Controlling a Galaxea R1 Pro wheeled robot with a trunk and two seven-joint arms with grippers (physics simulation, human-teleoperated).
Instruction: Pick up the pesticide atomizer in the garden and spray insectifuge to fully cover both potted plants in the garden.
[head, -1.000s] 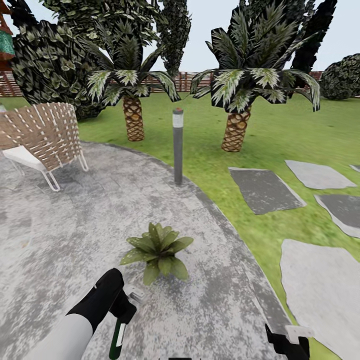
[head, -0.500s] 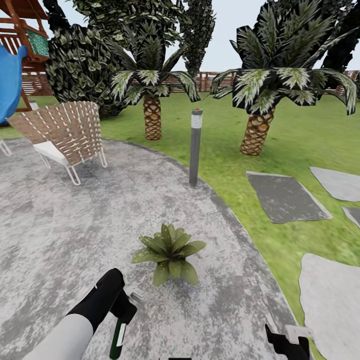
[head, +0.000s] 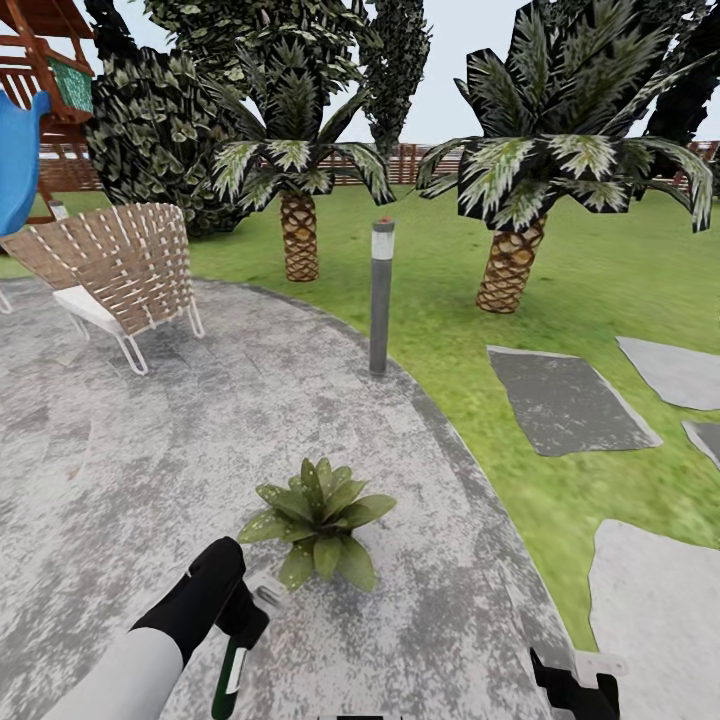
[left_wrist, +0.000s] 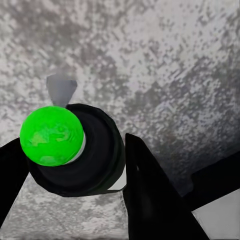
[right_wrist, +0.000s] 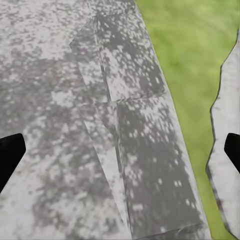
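One potted plant (head: 318, 520), a low rosette of speckled green leaves that hide its pot, stands on the round grey stone patio (head: 120, 470) just ahead of me. The second potted plant is out of view. My left gripper (head: 240, 635) is shut on the pesticide atomizer (head: 227, 675), which hangs down dark green with a white band, short of the plant and to its left. The left wrist view shows the atomizer's bright green top (left_wrist: 51, 135) and black body between my black fingers (left_wrist: 150, 195). At the lower right my right gripper (head: 580, 685) is open and empty, its fingertips (right_wrist: 10, 155) wide apart over the patio's edge.
A grey bollard lamp (head: 381, 295) stands at the patio rim beyond the plant. A wicker chair (head: 115, 270) sits at the back left, near a blue slide (head: 15, 160). Two palms (head: 297, 235) (head: 510, 265) grow on the lawn, and stepping stones (head: 565, 400) lie to the right.
The whole picture swung right and then slightly back, so the camera moved. Both arms keep their places in the view, and the left gripper still holds the atomizer.
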